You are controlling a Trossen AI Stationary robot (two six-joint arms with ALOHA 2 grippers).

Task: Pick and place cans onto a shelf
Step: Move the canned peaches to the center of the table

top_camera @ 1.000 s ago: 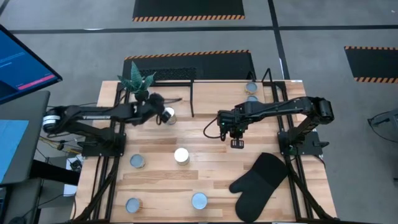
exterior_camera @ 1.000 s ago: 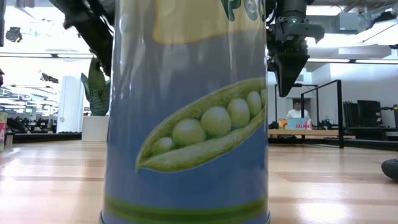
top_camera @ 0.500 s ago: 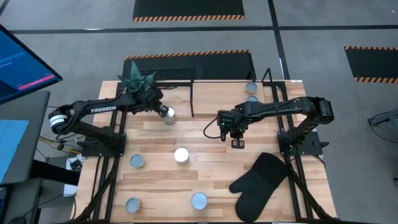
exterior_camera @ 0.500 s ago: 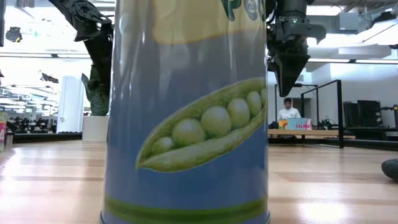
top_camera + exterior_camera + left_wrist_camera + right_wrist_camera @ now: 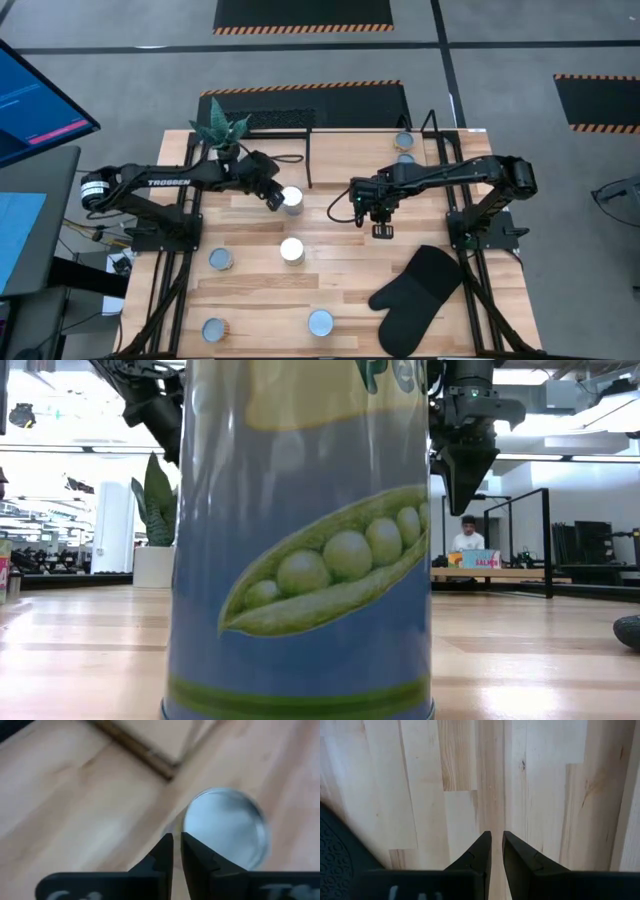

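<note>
A pale-topped can (image 5: 292, 199) stands upright on the wood table, also seen in the left wrist view (image 5: 225, 827). My left gripper (image 5: 273, 192) is shut just left of it; its fingertips (image 5: 176, 845) sit beside the can's rim. My right gripper (image 5: 381, 231) is part open and empty, pointing down over bare table (image 5: 496, 840). Two cans (image 5: 404, 150) stand at the right end of the black-barred shelf (image 5: 310, 120). Several other cans stand loose: a white-topped one (image 5: 291, 250) and pale blue ones (image 5: 221, 260), (image 5: 213, 329), (image 5: 320, 322). My left gripper has its shut fingers (image 5: 196, 857) right beside the can's upper rim (image 5: 187, 827), coming slanting down from the table's left. I cannot tell whether the finger's outer side touches the can. The can stands upright on the table.
A potted plant (image 5: 225, 132) stands at the shelf's left end, close to my left arm. A black oven mitt (image 5: 415, 290) lies at the near right. A can with a pea label (image 5: 300, 540) fills the low view. Bare wood lies between the arms.
My left gripper has swung toward the table's right and near edges. The can beside it has shifted the same way and now stands upright with its round top showing.
</note>
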